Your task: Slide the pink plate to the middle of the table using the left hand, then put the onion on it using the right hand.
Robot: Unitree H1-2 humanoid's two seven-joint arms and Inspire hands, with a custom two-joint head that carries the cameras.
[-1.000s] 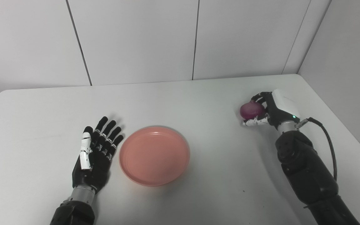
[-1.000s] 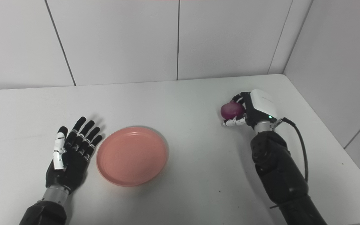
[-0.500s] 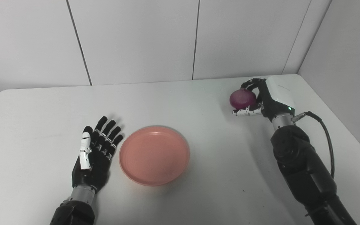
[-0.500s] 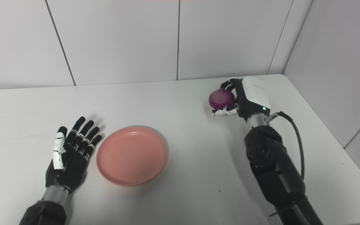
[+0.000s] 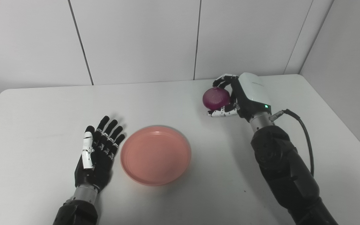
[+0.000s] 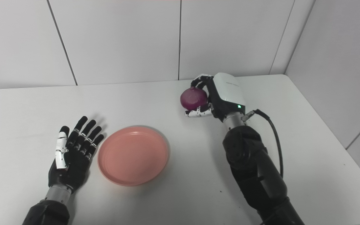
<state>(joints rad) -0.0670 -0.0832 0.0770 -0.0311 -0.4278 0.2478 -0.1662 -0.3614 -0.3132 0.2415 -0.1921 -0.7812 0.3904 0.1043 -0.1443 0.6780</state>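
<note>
The pink plate (image 5: pixel 155 154) lies empty on the white table (image 5: pixel 42 103), near its middle. My left hand (image 5: pixel 97 154) rests flat and open just left of the plate's rim, fingers spread, holding nothing. My right hand (image 5: pixel 242 98) is shut on the purple-red onion (image 5: pixel 216 98) and holds it in the air above the table, to the upper right of the plate. The onion also shows in the right eye view (image 6: pixel 193 98), with the plate (image 6: pixel 133 155) below and to its left.
White wall panels (image 5: pixel 136 37) close the table at the back and on the right. A black cable (image 5: pixel 305 137) loops from my right wrist. The table's right edge (image 5: pixel 339 118) runs near my right arm.
My right hand has lifted the onion off the table and carried it leftward toward the plate. The left hand and the plate have stayed put. The camera shifted slightly.
</note>
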